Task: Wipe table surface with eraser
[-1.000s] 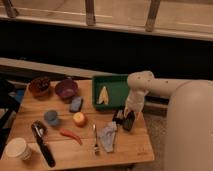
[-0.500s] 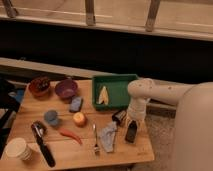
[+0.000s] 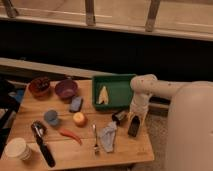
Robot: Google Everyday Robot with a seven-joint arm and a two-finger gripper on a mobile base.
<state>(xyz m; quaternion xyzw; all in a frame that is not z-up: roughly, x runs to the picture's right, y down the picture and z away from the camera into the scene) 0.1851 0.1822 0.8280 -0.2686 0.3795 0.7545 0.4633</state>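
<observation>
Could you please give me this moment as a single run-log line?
task: wipe table | gripper: low at right edge, at dark eraser | grasp: unclear | cloth: left of eraser | green tray: behind

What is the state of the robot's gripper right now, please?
Gripper: down at the dark rectangular eraser near the light wooden table's right edge; closed.

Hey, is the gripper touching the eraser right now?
Cannot tell. The camera view shows the gripper directly above the black eraser on the table's right side, their outlines overlapping, with neither contact nor gap plainly visible.
</observation>
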